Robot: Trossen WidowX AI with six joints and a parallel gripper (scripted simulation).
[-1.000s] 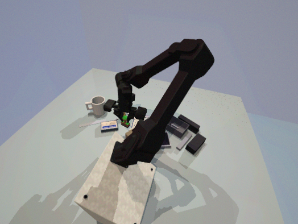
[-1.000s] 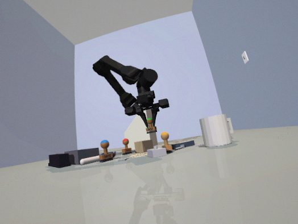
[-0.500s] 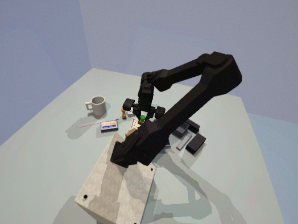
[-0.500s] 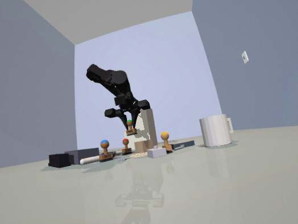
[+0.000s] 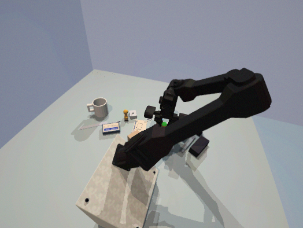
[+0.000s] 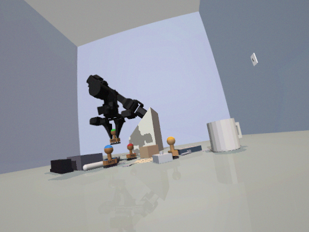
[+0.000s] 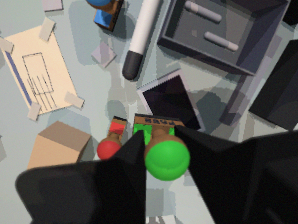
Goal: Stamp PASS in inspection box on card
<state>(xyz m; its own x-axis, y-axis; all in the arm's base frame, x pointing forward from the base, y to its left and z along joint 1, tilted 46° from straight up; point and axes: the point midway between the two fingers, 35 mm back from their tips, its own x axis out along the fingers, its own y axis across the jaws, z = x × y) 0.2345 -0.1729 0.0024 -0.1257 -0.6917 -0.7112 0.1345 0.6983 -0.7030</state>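
Green-knobbed wooden PASS stamp [image 7: 161, 150], clamped between the two black fingers of the parallel-jaw gripper [image 7: 159, 165], low and centre in the wrist view. Held upright, knob toward the camera, lettered base turned down toward the bench. Seen in the exterior view hanging in the air [image 6: 114, 136], well above the bench, left of centre. Just beyond its base in the wrist view, a dark square pad in a pale frame [image 7: 170, 102], at the middle of the frame; whether the stamp stands exactly over it, cannot tell. Touching the left finger's edge in the picture, a red-knobbed wooden stamp [image 7: 111, 145], standing on the bench. Lower left, a small tan cardboard box [image 7: 59, 145]. Upper left, the cream paper card [image 7: 40, 75] with a thin-lined box drawn on it, taped at its corners, well apart from the held stamp. Top edge, a blue-knobbed stamp [image 7: 106, 11], partly cut off. Beside it, a white marker with a dark cap [image 7: 140, 37], lying slanted. Upper right, a dark grey open tray [image 7: 220, 35] with two pale rods inside. Far right of the exterior view, a white mug [image 6: 224, 135].
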